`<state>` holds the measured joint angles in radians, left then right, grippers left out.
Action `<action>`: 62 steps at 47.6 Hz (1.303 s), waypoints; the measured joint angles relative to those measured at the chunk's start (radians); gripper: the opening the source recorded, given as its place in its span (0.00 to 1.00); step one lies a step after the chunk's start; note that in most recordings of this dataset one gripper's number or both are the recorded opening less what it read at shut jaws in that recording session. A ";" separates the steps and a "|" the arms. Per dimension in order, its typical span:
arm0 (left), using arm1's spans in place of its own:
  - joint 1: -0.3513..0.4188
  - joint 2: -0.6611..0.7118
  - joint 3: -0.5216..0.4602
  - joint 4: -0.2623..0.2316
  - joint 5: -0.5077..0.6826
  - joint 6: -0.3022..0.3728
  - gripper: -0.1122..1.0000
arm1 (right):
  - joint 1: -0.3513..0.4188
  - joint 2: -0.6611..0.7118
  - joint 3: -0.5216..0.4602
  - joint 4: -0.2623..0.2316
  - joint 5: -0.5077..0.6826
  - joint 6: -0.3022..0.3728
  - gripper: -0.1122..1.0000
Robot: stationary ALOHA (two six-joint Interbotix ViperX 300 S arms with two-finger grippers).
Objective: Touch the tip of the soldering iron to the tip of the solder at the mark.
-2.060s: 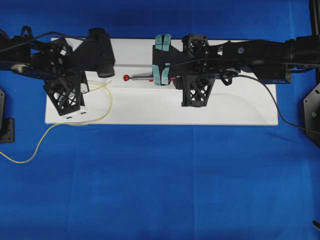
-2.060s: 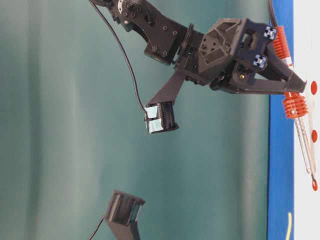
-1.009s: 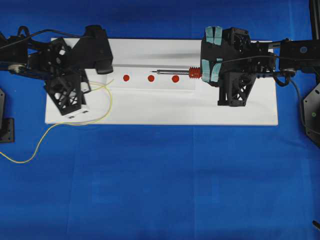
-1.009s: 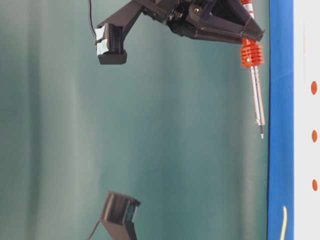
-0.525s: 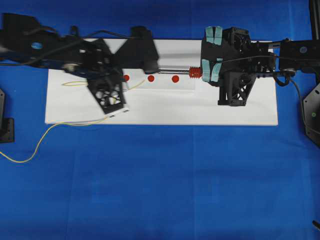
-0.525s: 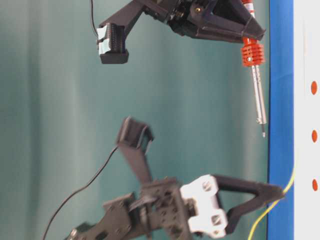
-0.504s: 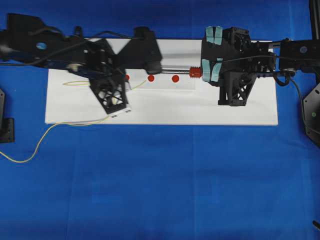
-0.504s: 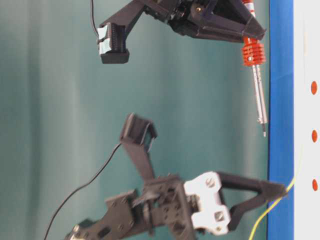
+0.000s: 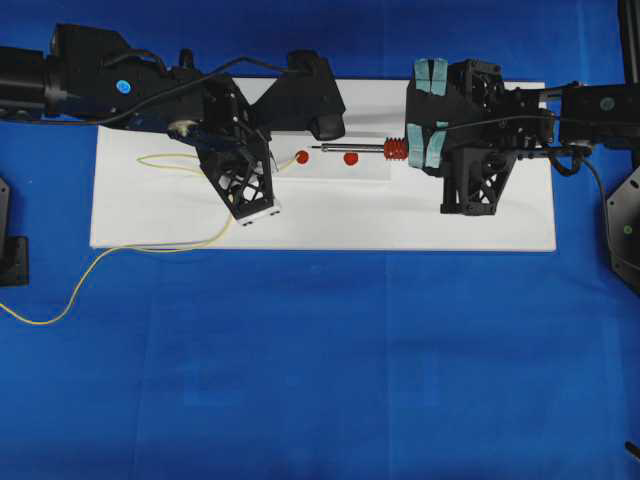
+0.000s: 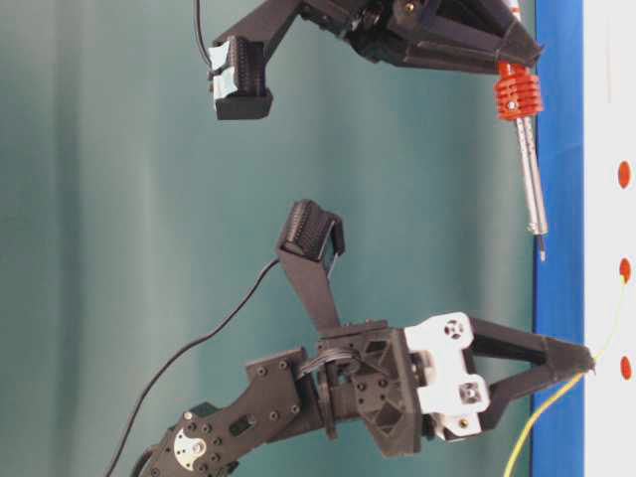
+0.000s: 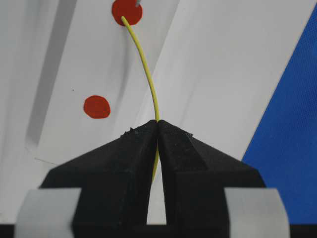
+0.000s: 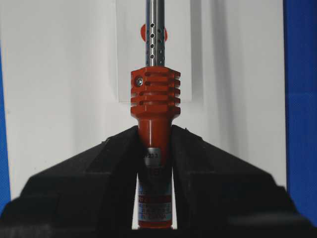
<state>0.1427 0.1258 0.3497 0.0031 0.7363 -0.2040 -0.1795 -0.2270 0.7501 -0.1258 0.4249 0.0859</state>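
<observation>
My left gripper (image 9: 270, 172) is shut on the thin yellow solder (image 9: 170, 247). In the left wrist view the solder (image 11: 148, 82) curves from the gripper (image 11: 158, 124) to a red mark (image 11: 127, 11), and its tip lies on that mark. My right gripper (image 9: 410, 150) is shut on the red-orange handle of the soldering iron (image 12: 154, 101), between its fingers (image 12: 114, 163). The silver shaft (image 9: 350, 149) points left over the marks. From table level the iron's tip (image 10: 542, 253) hangs above the board, apart from the solder's tip (image 10: 622, 288).
The white board (image 9: 330, 215) lies on blue cloth and carries red marks (image 9: 351, 158) in a row; one is hidden under my left arm. The solder's loose tail runs off the board to the front left (image 9: 45, 322). A black cord (image 10: 199, 343) trails from the left arm.
My left arm has swept right with the solder, bringing its tip onto the middle mark. My right gripper pulled the iron back right earlier and has now edged a little nearer the board.
</observation>
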 measured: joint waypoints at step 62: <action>-0.009 0.011 0.000 0.000 0.002 0.003 0.11 | -0.005 0.156 -0.043 0.000 -0.021 0.000 0.15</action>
<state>0.1335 0.1365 0.3497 0.0031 0.7378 -0.2010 -0.1841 -0.0706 0.7072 -0.1258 0.4034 0.0859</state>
